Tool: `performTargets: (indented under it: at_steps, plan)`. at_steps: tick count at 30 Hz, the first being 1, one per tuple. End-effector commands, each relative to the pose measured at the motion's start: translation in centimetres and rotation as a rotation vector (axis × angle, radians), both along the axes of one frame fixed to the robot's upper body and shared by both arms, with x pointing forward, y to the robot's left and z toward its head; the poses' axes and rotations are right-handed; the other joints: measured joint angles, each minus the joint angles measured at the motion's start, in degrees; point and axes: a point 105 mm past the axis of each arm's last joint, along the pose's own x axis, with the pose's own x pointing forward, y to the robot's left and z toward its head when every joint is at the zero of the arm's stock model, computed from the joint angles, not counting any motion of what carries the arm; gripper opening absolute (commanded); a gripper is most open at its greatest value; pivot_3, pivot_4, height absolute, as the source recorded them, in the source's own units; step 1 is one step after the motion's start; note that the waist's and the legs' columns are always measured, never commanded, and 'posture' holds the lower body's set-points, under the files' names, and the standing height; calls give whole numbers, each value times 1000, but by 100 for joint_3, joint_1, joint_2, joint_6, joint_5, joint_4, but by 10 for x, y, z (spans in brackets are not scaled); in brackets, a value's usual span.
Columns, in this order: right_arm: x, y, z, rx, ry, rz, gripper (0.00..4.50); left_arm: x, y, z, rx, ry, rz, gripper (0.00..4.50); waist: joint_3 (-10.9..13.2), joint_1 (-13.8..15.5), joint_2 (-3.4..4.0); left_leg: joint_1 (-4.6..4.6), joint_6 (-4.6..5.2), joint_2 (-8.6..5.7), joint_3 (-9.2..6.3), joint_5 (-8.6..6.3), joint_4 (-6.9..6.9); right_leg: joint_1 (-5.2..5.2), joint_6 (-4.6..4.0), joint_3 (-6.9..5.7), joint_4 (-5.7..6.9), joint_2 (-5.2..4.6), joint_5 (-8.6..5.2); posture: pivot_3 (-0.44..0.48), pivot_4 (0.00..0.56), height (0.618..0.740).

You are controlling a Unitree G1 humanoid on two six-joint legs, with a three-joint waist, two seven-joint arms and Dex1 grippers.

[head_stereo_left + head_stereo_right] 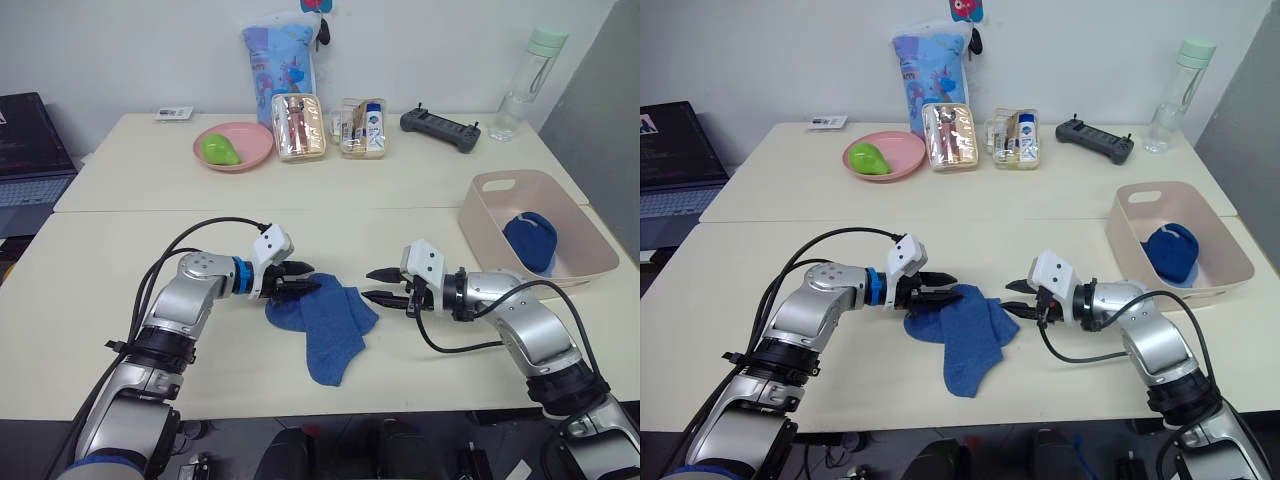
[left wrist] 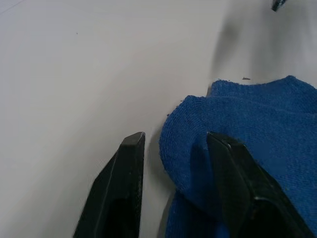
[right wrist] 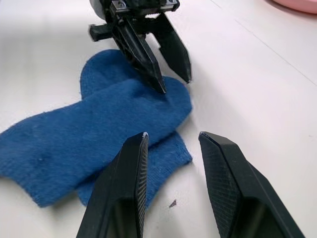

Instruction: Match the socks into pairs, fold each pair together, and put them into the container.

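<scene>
Two medium blue socks [image 1: 328, 322] lie stacked on the table's near middle. My left gripper [image 1: 306, 284] is open at their left end, one finger resting on the top sock [image 2: 247, 124] and the other finger [image 2: 130, 158] on bare table beside its edge. Just right of the socks [image 3: 99, 134], my right gripper [image 1: 383, 286] hovers open with nothing between its fingers, pointing at the left gripper [image 3: 174, 84]. The pale pink container [image 1: 592, 262] stands at the right and holds a folded dark blue sock pair [image 1: 530, 241].
Along the far table stand a pink plate [image 1: 256, 141] with a green object, two clear boxes [image 1: 298, 127], a blue patterned bag [image 1: 280, 58], a black controller [image 1: 440, 128] and a bottle [image 1: 530, 80]. A laptop [image 1: 28, 165] sits far left.
</scene>
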Motion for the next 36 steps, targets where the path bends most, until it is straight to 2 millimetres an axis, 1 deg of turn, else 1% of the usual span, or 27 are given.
performTargets:
  at_steps: [1, 3, 4, 5, 8, 10, 13, 17, 21, 23, 26, 27, 31, 33, 36]
  plan:
    - [0, 3, 13, 30, -52, 13, 1803, 1, -4, 10, -1, -34, -30, 603, 0, 0, 0, 0, 0, 0, 0, 0, 0, 0, 0, 0, 0, 0, 0, 0, 150, 740]
    - [-2, 4, 13, 44, -33, 21, 2144, 0, -5, 11, -3, -36, -32, 0, 0, 0, 0, 1, 0, 0, 0, 0, 1, 0, 0, 0, 2, 0, 0, 0, 150, 740]
    - [-3, 4, 13, 46, -26, 27, 2361, 0, -5, 11, -4, -38, -32, 0, 0, -1, 0, 1, 1, 0, -1, 0, 1, 0, 0, -1, 2, 0, 0, 0, 150, 740]
    - [-3, 5, 14, 47, -27, 27, 2688, 0, -5, 12, -5, -39, -32, 0, 0, 0, 0, 0, 1, 0, -1, 0, 1, 0, 0, 0, 2, 0, 0, 0, 150, 740]
    - [-4, 3, 12, 51, -9, 20, 3813, 1, -2, 16, -20, -51, -6, 0, 0, -1, 0, 0, 1, 0, 0, 0, 1, 0, 0, 0, 2, 0, 0, 0, 150, 740]
    - [-6, 2, 10, 51, 12, 15, 4460, 4, 3, 21, -38, -63, 32, 0, 0, -1, 0, 0, 1, 0, -1, 0, 1, 0, 0, 0, 2, 0, 0, 0, 150, 740]
    - [-15, -1, 2, 44, 54, 20, 4460, 3, 14, 32, -89, -76, 95, 0, 0, -1, 0, 0, 1, 1, -2, 0, 1, 0, 0, 0, 2, 0, 0, 0, 150, 740]
    - [-19, 2, 2, 78, 90, 3, 4460, 2, 33, 50, -180, -106, 224, 0, 0, -17, 0, 0, 1, 2, -2, 0, 2, -1, 0, 1, 3, 0, 0, 0, 150, 740]
    - [-20, 9, 0, 123, 164, -30, 4460, 2, 48, 56, -248, -126, 351, 0, 0, -13, 0, 2, 1, 4, -3, 0, 3, 0, 0, -1, 5, 0, 0, 0, 150, 740]
    - [-19, 11, -4, 136, 214, -57, 4460, 0, 52, 54, -266, -125, 392, 0, -1, -10, -1, 1, 1, 4, -4, 0, 2, 0, 0, -1, 4, 0, 0, 0, 150, 740]
    - [-17, 13, -13, 128, 254, -100, 4460, -9, 50, 45, -264, -108, 400, 0, -1, -4, -1, 1, 1, 3, -3, 0, 2, 0, 0, 1, 2, -1, 0, 0, 150, 740]
    - [-19, 15, -15, 122, 272, -91, 4460, -10, 48, 43, -262, -106, 399, 0, -1, -3, -1, 1, 1, 3, -3, 0, 2, 1, 0, 1, 1, -2, 0, 0, 150, 740]
    - [-20, 21, -25, 71, 350, -89, 4460, -11, 47, 44, -264, -107, 408, 0, -2, -4, -2, 1, 0, 3, -4, 0, 2, 1, -1, -2, 3, -2, 0, 0, 150, 740]
    - [-20, 27, -25, 87, 405, -99, 4460, -12, 46, 44, -261, -108, 407, 0, -2, -7, -2, 2, 0, 3, -3, 0, 2, 1, -1, -1, 3, -1, 0, 0, 150, 740]
    - [-24, 35, -25, 88, 448, -85, 3922, -12, 46, 44, -257, -107, 401, 0, -2, -7, -2, 2, 0, 4, -4, 0, -1, -1, -1, -3, 3, -1, 0, 0, 150, 740]
